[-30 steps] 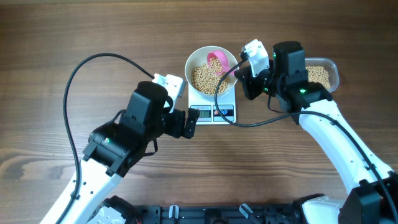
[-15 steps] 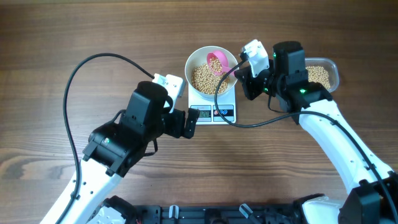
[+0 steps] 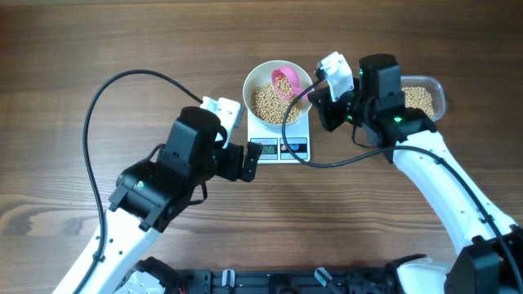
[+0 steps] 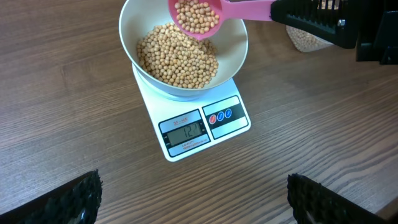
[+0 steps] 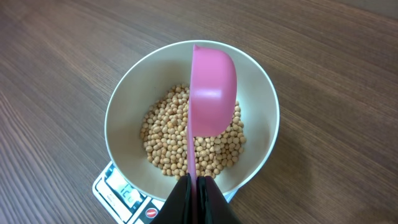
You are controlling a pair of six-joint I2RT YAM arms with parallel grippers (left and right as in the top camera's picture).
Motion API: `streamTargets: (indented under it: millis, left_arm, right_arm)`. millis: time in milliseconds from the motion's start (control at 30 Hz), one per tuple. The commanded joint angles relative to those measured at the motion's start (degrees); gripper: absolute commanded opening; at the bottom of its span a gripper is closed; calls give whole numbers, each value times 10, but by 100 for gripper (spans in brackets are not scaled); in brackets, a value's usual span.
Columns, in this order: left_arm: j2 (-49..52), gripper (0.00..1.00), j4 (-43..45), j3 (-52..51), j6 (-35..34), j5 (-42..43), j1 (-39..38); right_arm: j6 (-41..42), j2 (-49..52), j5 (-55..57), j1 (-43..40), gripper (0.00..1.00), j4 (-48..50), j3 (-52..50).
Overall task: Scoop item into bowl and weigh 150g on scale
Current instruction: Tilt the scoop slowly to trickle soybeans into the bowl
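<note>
The white bowl (image 3: 248,93) stands on the white scale (image 3: 280,149), partly filled with tan beans (image 3: 266,104). My right gripper (image 3: 315,96) is shut on the handle of a pink scoop (image 3: 283,81), which hangs over the bowl's far side. In the left wrist view the scoop (image 4: 198,17) carries beans above the bowl (image 4: 128,34), and the scale's display (image 4: 185,132) is lit. In the right wrist view the scoop (image 5: 212,93) is turned on its side over the beans (image 5: 166,138), its handle pinched in my right gripper (image 5: 198,186). My left gripper (image 4: 193,200) stands open over bare table, in front of the scale.
A clear plastic tub (image 3: 425,100) with more beans sits at the right, behind my right arm. A black cable (image 3: 98,98) loops over the table at the left. The tabletop is dark wood.
</note>
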Motion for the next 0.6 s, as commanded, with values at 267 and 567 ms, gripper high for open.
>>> streamTargets:
  millis: [267, 567]
  left_arm:
    - [2, 100, 2, 3, -5, 5, 2]
    - [2, 100, 2, 3, -5, 5, 2]
  right_arm:
    - [-21, -30, -11, 14, 4, 9, 18]
    - [-44, -34, 13, 25, 4, -10, 18]
